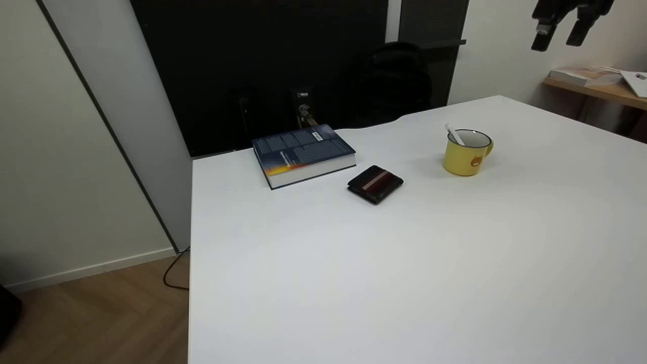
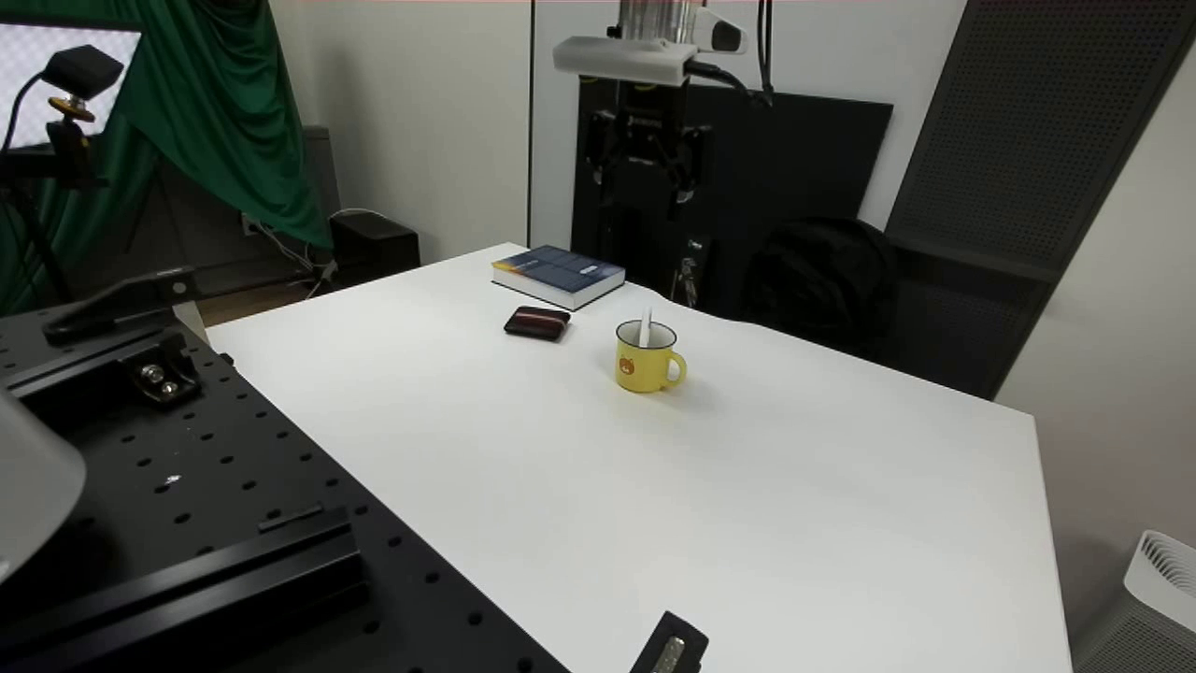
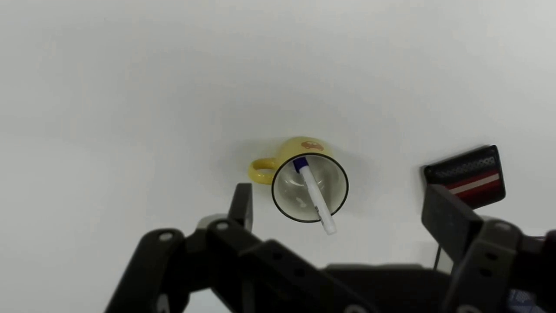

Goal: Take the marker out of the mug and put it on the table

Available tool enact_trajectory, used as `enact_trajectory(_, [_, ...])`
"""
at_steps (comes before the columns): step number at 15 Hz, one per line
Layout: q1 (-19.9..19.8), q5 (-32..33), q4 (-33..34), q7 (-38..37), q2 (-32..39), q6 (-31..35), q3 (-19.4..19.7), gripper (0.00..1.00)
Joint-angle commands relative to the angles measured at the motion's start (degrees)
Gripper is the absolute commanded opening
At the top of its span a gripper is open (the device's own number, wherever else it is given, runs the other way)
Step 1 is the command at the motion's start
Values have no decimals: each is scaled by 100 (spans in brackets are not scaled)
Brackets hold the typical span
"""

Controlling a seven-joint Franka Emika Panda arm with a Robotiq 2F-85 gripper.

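A squat yellow mug [image 1: 459, 161] stands upright on the white table [image 1: 404, 278]. Leaning inside it is the white marker [image 1: 455, 134], its upper end poking out past the rim in both exterior views. Seen from above in the wrist view, the marker [image 3: 317, 195] lies slantwise across the mug's opening, blue-purple cap down inside and white end over the rim. The mug's handle [image 3: 259, 176] points to the left there. High above the table hangs my gripper [image 2: 645, 192], well clear of the mug. Its fingers [image 3: 241, 206] are spread wide with nothing held between them.
A black wallet with a red stripe [image 1: 375, 184] lies beside the mug, and a thick blue book [image 1: 306, 154] sits farther along the table near its edge. A black perforated mounting board [image 2: 215, 449] borders the table in an exterior view.
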State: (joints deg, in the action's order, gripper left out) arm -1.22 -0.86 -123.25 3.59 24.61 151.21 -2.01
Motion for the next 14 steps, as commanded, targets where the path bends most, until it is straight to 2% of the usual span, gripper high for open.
enact_trajectory(1, [-100,-151,470,-24,914,130,39,100])
enact_trajectory(4, [-42,-128,574,-131,860,-290,61,100])
enact_trajectory(5, [20,-22,251,-28,209,-399,15,100])
enact_trajectory(14, [25,-25,378,-87,332,-519,22,100])
